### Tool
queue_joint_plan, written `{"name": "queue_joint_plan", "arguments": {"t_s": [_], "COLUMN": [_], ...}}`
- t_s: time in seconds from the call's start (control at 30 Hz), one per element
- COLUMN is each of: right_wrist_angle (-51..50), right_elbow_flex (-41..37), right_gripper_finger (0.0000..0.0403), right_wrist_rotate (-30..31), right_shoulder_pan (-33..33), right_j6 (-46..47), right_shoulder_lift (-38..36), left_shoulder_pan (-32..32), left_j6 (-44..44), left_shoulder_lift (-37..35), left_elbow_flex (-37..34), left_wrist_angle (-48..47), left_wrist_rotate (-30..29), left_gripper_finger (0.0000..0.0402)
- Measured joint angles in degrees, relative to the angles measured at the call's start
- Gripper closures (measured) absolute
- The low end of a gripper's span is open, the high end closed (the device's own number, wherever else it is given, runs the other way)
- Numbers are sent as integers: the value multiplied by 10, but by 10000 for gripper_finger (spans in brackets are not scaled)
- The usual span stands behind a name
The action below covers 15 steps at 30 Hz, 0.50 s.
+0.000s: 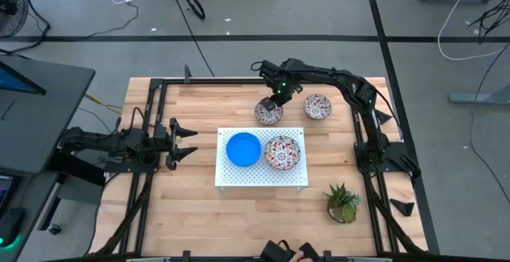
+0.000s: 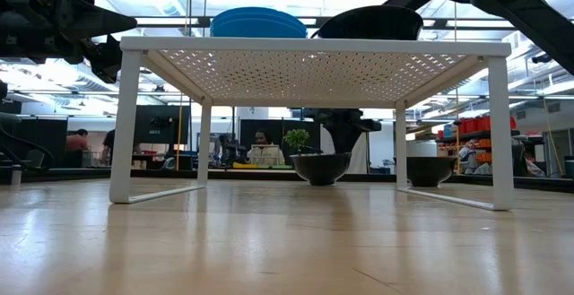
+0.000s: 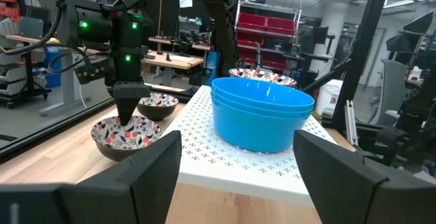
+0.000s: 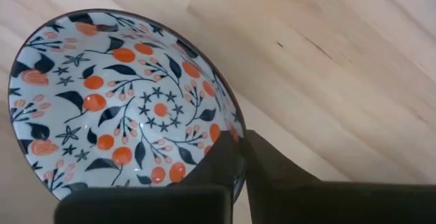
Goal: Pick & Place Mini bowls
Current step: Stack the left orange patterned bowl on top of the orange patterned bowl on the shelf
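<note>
Right wrist view shows the right gripper pinching the rim of a floral bowl near the table's far edge (just behind the white board); lifting it onto the board seems next. Left gripper waits spread.

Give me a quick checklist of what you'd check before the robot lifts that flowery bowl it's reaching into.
1. Right gripper at the floral bowl on the table: ok, one finger inside the rim, one outside.
2. Fingers firmly closed on the rim: cannot tell.
3. Neighbouring floral bowl apart from the one being grasped: ok, a gap shows.
4. White perforated board has free room: not ok; the blue stack and a third floral bowl fill most of it, so stacking seems likely.
5. Left gripper out of the way: ok, open, waiting at the table's left side.
</note>
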Motion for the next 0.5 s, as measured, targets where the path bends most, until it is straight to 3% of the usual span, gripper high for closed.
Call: {"name": "queue_joint_plan", "arguments": {"t_s": [0.5], "right_wrist_angle": [-113], "right_elbow_flex": [95], "right_gripper_finger": [393], "right_wrist_rotate": [1], "right_shoulder_pan": [-21], "right_j6": [-12], "right_shoulder_lift": [-14], "left_shoulder_pan": [0], "left_j6": [0], "left_shoulder_lift": [0], "left_elbow_flex": [0], "left_wrist_angle": [0], "left_wrist_rotate": [0], "left_gripper_finger": [113]}}
